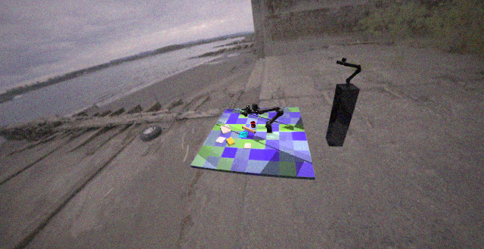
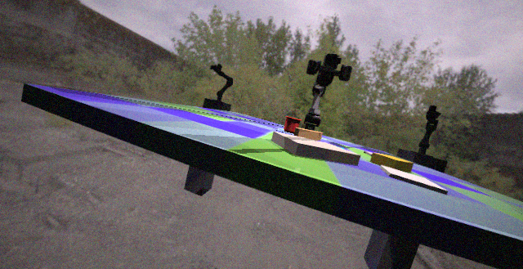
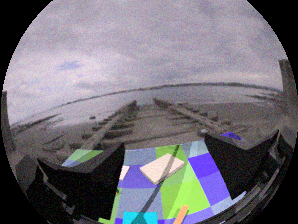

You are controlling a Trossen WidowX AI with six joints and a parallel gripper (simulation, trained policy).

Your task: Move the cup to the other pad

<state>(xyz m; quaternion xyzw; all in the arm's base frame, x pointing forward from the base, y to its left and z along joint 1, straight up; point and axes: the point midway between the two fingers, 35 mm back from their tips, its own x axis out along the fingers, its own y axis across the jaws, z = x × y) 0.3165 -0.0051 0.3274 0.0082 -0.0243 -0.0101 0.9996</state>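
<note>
The red cup (image 1: 252,124) (image 2: 292,123) stands upright on the checkered table (image 1: 265,162) (image 2: 172,138), near the back, to the left of the arm's base. Its marbles are too small to see. My gripper (image 1: 245,110) (image 2: 328,70) (image 3: 166,143) is open and empty. It hangs well above the table, higher than the cup and apart from it. A cream pad (image 1: 225,129) (image 2: 315,148) (image 3: 161,167) lies flat to the left of the cup, below the open fingers in the wrist view. A second pale pad (image 1: 220,139) (image 2: 413,177) lies nearer the front. The cup is out of the wrist view.
An orange stick (image 1: 248,129) (image 2: 308,133) (image 3: 181,215) lies beside the cup. A teal block (image 1: 243,134) (image 3: 140,218) and a yellow block (image 1: 230,141) (image 2: 391,162) lie nearby. A small pale tile (image 1: 247,145) lies further forward. A black pillar (image 1: 342,114) stands right of the table.
</note>
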